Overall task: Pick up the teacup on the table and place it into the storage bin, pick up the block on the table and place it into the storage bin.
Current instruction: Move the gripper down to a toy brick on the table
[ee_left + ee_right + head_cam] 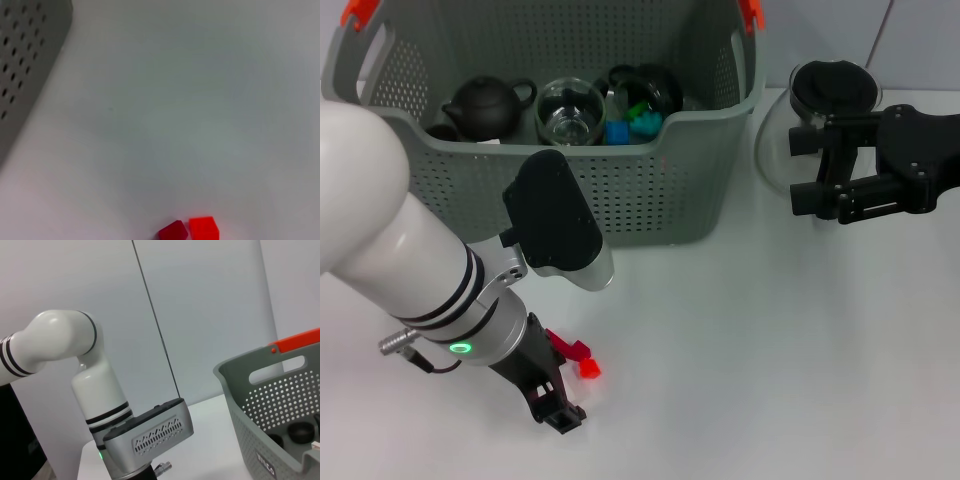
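Note:
The grey perforated storage bin (620, 190) stands at the back of the white table, and its corner also shows in the right wrist view (260, 400). No teacup shows on the table; a clear glass cup (568, 110) and a black cup (655, 85) stand inside the bin. A bright red block (588, 368) lies on the table against a darker red piece (567, 348). Both show in the left wrist view, the red block (204, 229) and the dark piece (173, 231). My left gripper (560, 412) hangs low just beside them. My right gripper (807, 170) is open at the right.
A dark teapot (485, 105) and blue and green blocks (630, 125) also sit in the bin. A round glass pot with a black lid (830, 90) stands right of the bin, just behind my right gripper. Orange clips (752, 12) mark the bin's rim.

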You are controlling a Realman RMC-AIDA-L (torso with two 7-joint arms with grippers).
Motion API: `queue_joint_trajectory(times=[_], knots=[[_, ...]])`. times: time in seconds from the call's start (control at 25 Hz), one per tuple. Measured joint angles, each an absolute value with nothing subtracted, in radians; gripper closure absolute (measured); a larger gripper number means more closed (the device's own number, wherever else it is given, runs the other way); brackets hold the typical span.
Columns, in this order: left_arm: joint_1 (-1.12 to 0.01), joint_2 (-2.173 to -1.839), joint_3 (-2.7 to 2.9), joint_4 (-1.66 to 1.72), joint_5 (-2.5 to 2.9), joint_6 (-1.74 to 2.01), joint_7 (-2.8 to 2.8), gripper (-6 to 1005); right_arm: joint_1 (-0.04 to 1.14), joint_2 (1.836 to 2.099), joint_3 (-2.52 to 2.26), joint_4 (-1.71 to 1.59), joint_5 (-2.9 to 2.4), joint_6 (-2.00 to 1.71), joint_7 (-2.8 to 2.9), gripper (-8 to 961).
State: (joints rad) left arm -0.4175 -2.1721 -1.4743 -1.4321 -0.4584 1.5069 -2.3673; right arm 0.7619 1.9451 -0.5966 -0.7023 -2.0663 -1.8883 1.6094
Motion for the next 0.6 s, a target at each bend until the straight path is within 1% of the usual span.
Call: queue_joint_trajectory(times=[0.08, 0.32, 0.6], knots=[[-0.419, -2.172, -1.473, -1.427, -0.458, 1.505, -2.37, 315, 0.762, 1.945, -0.597, -0.702, -2.066, -1.888, 1.608, 28], [-0.422, -2.172, -1.469, -1.416, -0.457, 1.497, -2.379, 311, 0.763, 1.945, -0.602, -0.702, -2.066, -1.889, 1.607, 28], [-0.426, -2.172, -1.469, -1.41, -0.457, 1.496, -2.394, 408, 0.764, 1.945, -0.598, -0.703, -2.066, -1.896, 1.607, 29]])
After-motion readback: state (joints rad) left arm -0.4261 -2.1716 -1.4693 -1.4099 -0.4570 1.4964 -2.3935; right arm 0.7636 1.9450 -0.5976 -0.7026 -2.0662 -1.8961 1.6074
